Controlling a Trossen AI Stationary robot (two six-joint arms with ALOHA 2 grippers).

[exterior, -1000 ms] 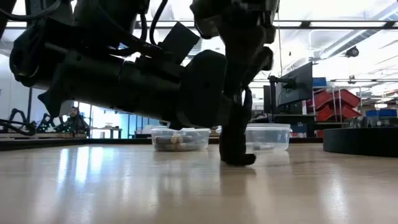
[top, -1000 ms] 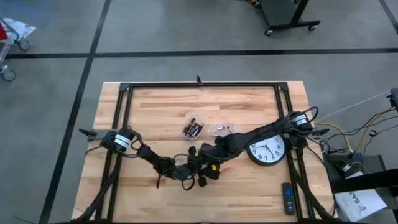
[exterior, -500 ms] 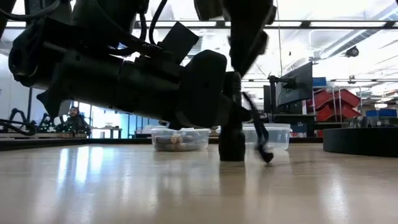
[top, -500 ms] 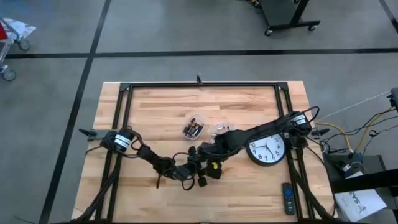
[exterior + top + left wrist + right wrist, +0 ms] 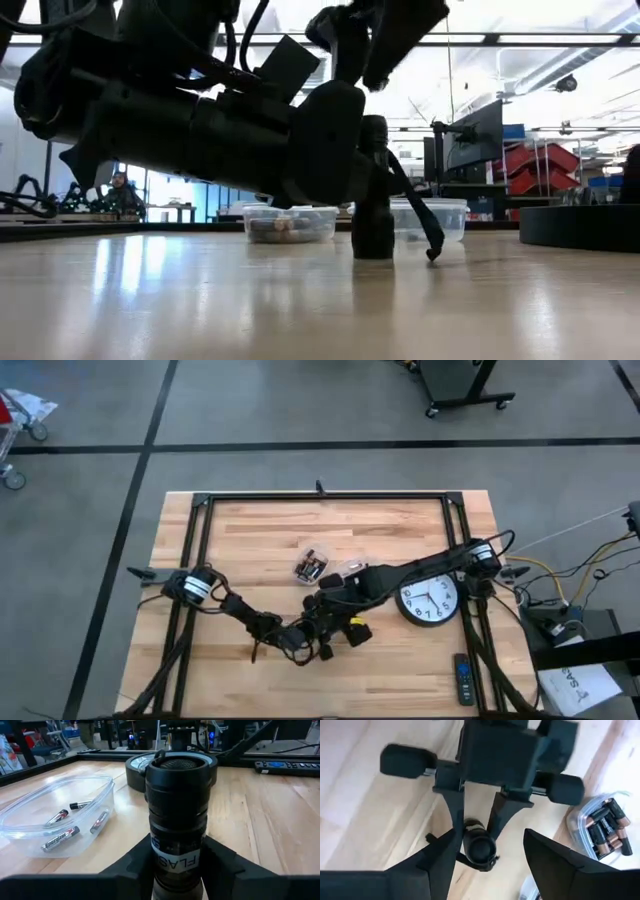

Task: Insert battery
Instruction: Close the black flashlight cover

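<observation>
- Wooden table (image 5: pixel 260 530) with a black frame round its edges, on a grey concrete floor crossed by dark lines; workshop room with desks and monitors behind, seen from table height.
- Left gripper (image 5: pixel 312 637) low over the near middle of the table, fingers (image 5: pixel 125 870) closed on either side of a black flashlight (image 5: pixel 176 815).
- Flashlight standing upright on the wood (image 5: pixel 373 190), capped end up, wrist strap hanging down its right side; label partly readable between the fingers.
- Just beyond, toward the far side: two clear plastic tubs, one (image 5: pixel 312 565) holding batteries (image 5: pixel 604 827), another (image 5: pixel 55 820) with a few loose cells.
- Right gripper (image 5: pixel 335 610) raised above the flashlight, fingers (image 5: pixel 555 862) spread apart, holding nothing.
- Farther right: wall clock (image 5: pixel 430 600) lying flat, face up; remote (image 5: pixel 463 680) at the near right edge.
</observation>
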